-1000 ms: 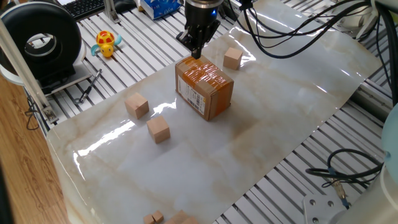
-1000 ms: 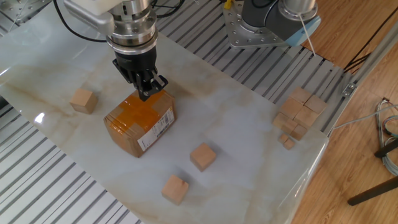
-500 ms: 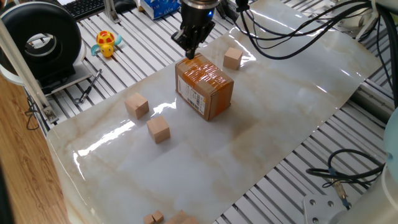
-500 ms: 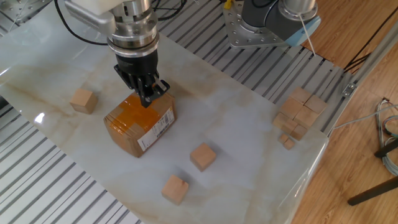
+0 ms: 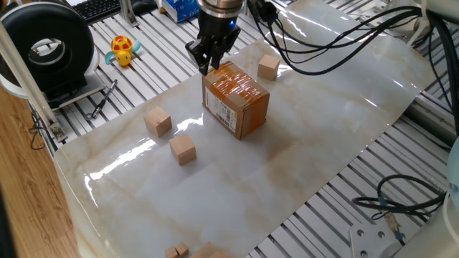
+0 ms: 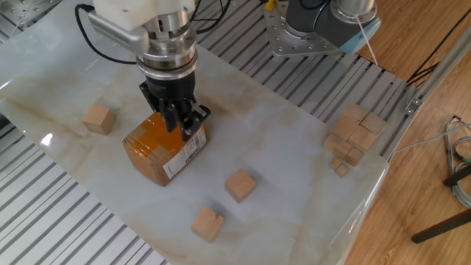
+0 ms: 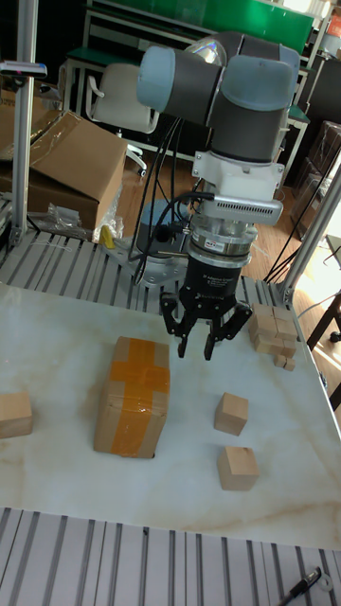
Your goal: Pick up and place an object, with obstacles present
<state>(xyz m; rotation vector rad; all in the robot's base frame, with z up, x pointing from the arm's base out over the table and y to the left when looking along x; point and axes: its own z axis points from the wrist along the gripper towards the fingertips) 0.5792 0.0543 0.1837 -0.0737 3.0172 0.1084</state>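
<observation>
Here the gripper [image 7: 196,348], jaws apart and empty, hangs well above the table, beside the cardboard box's [image 7: 133,397] labelled side. The nearest wooden cube [image 7: 231,414] lies beyond the box's labelled side, clear of it.

Bench [image 5: 337,122]: glossy marble-look sheet, pale with tan veining, bright glare streaks; ribbed bare metal slats at its edges. Cardboard box [image 5: 237,107]: matt brown card, shiny orange tape [image 7: 135,377] on top, white paper label [image 6: 185,153]. Cubes [image 5: 183,149]: plain light wood, matt, smooth faces. End effector [image 7: 194,343]: black, dull finish, under a silvery metal collar. Toy [image 5: 123,50]: glossy yellow plastic.
</observation>
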